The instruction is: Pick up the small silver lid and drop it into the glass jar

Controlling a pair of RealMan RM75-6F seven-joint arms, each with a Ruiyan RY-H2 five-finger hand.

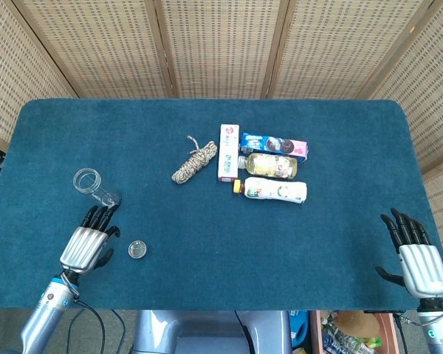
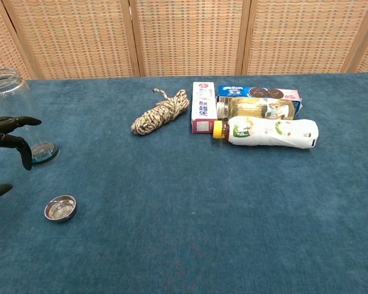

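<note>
The left hand (image 1: 88, 242) is released and holds nothing, its dark fingers (image 2: 12, 131) spread and pointing away from the robot; it sits low over the blue worktop (image 1: 207, 258), just beside the small silver lid (image 1: 137, 250) on the lid's left, and its fingertips come close to the base of the glass jar (image 1: 96, 189); whether they touch the jar cannot be told. The right hand (image 1: 413, 254) is likewise released, fingers apart and extended, near the front right corner of the worktop and well apart from everything else.

The small silver lid lies flat on the worktop with its hollow side up, as the chest view shows (image 2: 60, 208); the glass jar stands upright and open-mouthed just behind it (image 2: 18, 116); nothing lies between lid and jar except the left hand's fingers.

Toward the middle of the worktop a coil of rope (image 1: 194, 162) lies beside a white carton (image 1: 228, 152); to the right of the carton sit a blue biscuit box (image 1: 275, 145), a clear bottle (image 1: 269, 165) and a white bottle (image 1: 275, 189), close together, all lying on their sides.

Both hands are seen palm-down, backs of silver casing upward; the left forearm rises from the front left edge.
</note>
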